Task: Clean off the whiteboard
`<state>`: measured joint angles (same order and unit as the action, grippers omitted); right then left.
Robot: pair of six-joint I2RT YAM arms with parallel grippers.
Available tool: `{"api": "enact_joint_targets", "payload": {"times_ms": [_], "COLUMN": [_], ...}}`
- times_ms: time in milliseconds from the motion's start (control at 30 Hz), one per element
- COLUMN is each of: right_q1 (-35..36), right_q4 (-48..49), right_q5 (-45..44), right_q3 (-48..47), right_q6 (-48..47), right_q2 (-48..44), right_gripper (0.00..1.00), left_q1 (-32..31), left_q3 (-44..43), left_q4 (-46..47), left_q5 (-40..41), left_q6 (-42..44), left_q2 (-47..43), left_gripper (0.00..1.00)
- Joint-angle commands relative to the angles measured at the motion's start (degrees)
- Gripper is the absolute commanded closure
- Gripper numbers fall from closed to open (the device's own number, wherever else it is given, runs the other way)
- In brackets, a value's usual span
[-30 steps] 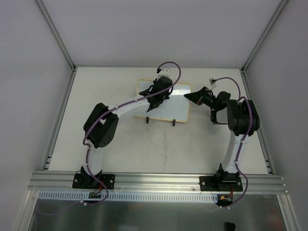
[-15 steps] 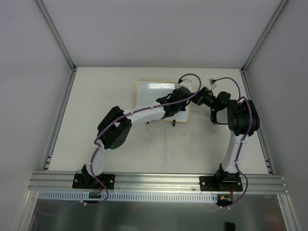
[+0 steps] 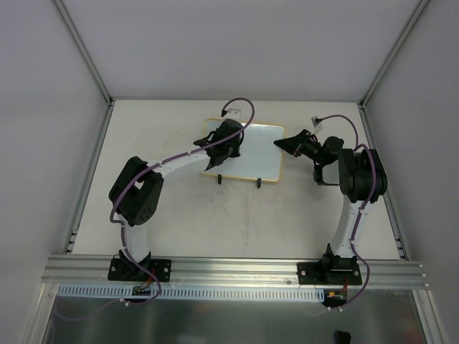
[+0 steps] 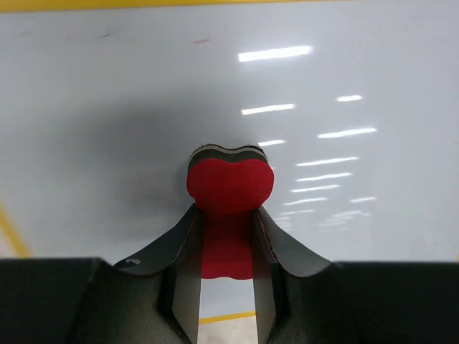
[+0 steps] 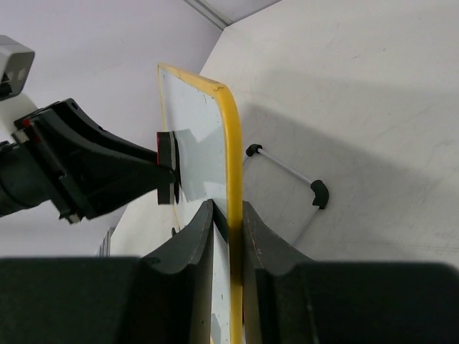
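Observation:
The whiteboard [image 3: 262,154] stands tilted at the back middle of the table, glossy white with a yellow frame [image 5: 231,143]. My left gripper [image 4: 226,215] is shut on a red eraser [image 4: 229,183], whose pad is pressed flat against the board's face [image 4: 107,86]. From above, that gripper [image 3: 212,163] is over the board's left part. My right gripper [image 5: 228,211] is shut on the board's right frame edge, one finger on each side; from above it [image 3: 280,144] meets the board's right side. The face shows only faint specks near its top edge.
Two black feet [image 3: 220,178] [image 3: 258,183] prop the board; two feet and their wire legs [image 5: 318,193] show behind it. Walls enclose the table [image 3: 179,215] on three sides. A metal rail [image 3: 237,269] runs along the near edge by the arm bases.
The left gripper swept the eraser from the board's middle to its right side, then back to the left part. The right gripper has held the frame without moving.

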<state>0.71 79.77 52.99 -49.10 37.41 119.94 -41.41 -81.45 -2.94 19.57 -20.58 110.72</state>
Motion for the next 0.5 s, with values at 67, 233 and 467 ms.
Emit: {"api": "enact_joint_targets", "payload": {"times_ms": [67,233,467], "right_q1": [0.7,0.7,0.7], "right_q4": [8.0,8.0,8.0], "right_q5": [0.4,0.6,0.6], "right_q3": [1.8,2.0,2.2], "right_q6": [-4.8,-4.8,-4.6], "right_q2": [-1.4,-1.6,-1.7], "right_gripper": [1.00,1.00,1.00], "left_q1": [4.1,5.2,10.5], "left_q3": [11.4,19.1,27.7], "left_q4": [-4.0,-3.7,-1.5], "left_q5": [4.5,5.1,1.7], "left_q6": [-0.5,-3.0,-4.2], "left_q2": [-8.5,-17.6,-27.1], "left_gripper": [1.00,1.00,1.00]}}
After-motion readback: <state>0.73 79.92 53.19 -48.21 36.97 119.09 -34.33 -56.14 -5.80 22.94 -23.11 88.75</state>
